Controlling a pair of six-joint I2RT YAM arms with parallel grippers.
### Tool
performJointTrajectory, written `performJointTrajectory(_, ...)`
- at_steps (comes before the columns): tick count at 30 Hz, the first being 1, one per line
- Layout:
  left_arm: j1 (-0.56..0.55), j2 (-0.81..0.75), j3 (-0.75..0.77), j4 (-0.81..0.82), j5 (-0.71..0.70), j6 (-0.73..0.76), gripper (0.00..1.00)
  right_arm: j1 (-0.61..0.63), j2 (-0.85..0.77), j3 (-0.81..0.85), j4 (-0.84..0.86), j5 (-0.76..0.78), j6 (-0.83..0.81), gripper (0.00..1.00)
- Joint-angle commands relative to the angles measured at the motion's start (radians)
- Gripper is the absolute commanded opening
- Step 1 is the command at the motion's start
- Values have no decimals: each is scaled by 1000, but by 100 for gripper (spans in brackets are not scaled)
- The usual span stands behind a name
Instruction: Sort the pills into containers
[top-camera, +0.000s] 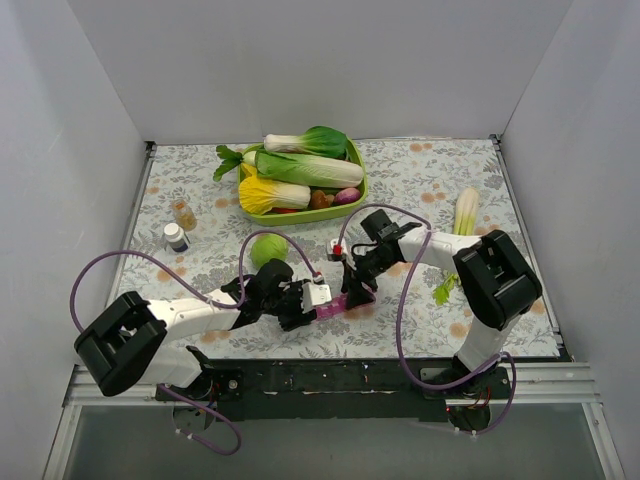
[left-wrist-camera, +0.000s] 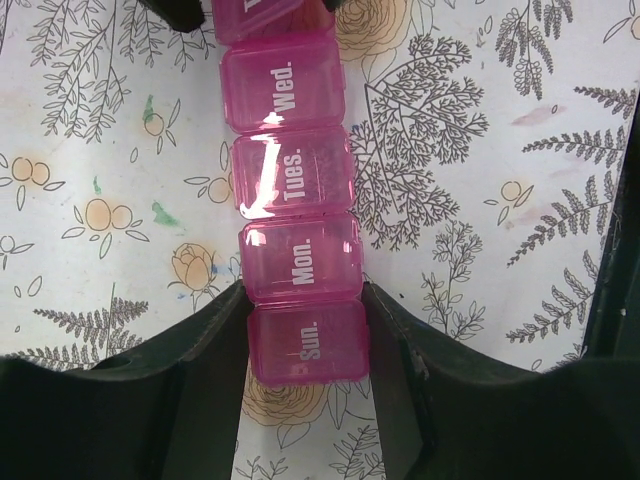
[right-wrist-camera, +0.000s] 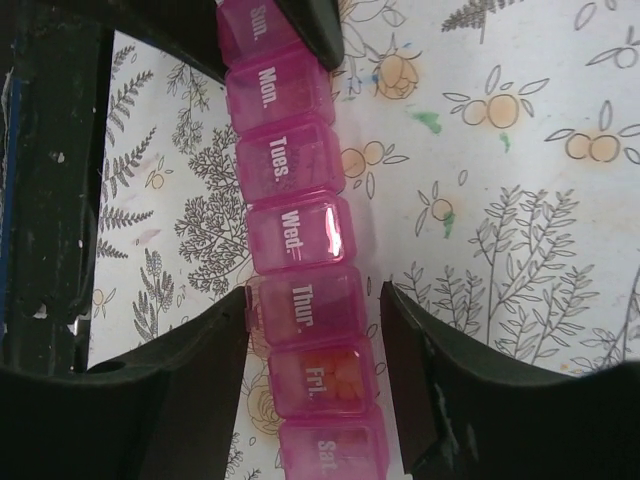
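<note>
At the left end effector (left-wrist-camera: 305, 325): pressed in on the Sun. end of the pink pill-organiser strip (left-wrist-camera: 290, 180), one finger against each side wall, pinching it. At the right end effector (right-wrist-camera: 315, 310): spread astride the Thur. compartment (right-wrist-camera: 305, 300), one finger touching its wall, the other just beside it with a sliver of desk (right-wrist-camera: 520, 200) between; gripping nothing, by the look of it.

Outward from both: the same strip, flat on the floral desk, long axis running straight away from each wrist camera, Sun. under the left, Sat. closest to the right wrist. From above, laid roughly left to right between the two end effectors, near the front edge. All lids in view down. Orange-brown pills (right-wrist-camera: 335, 385) showing only through the Fri. lid, in the compartment next to the one straddled, on the wrist side.

Judged from this: right arm nearer to the pills and to the Thur.–Sat. end; left better placed as the steadying hold. Next move likely hinging on reaching one lid across the short axis without dragging the strip lengthwise.

Farther out: green vegetable tray (top-camera: 362, 182) well apart at the back, small bottles (top-camera: 176, 237) off to the left
</note>
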Motion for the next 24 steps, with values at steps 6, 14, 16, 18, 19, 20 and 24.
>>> performJointTrajectory(6,-14,26,18,2,1,32,0,-34,-5,95,27,-22,95,64)
performJointTrajectory(14,-14,32,24,1,-2,26,0,-41,3,116,95,106,185,45)
performJointTrajectory(16,-14,35,27,-1,-5,21,0,-40,15,121,106,151,202,42)
performJointTrajectory(18,-14,35,27,-1,-12,18,0,-40,26,121,116,197,213,40)
performJointTrajectory(19,-14,35,28,1,-13,14,0,-38,27,121,116,209,214,40)
performJointTrajectory(20,-14,37,28,1,-15,12,0,-38,32,119,116,217,214,40)
performJointTrajectory(24,-14,41,42,2,-30,-13,0,-38,21,136,92,203,205,43)
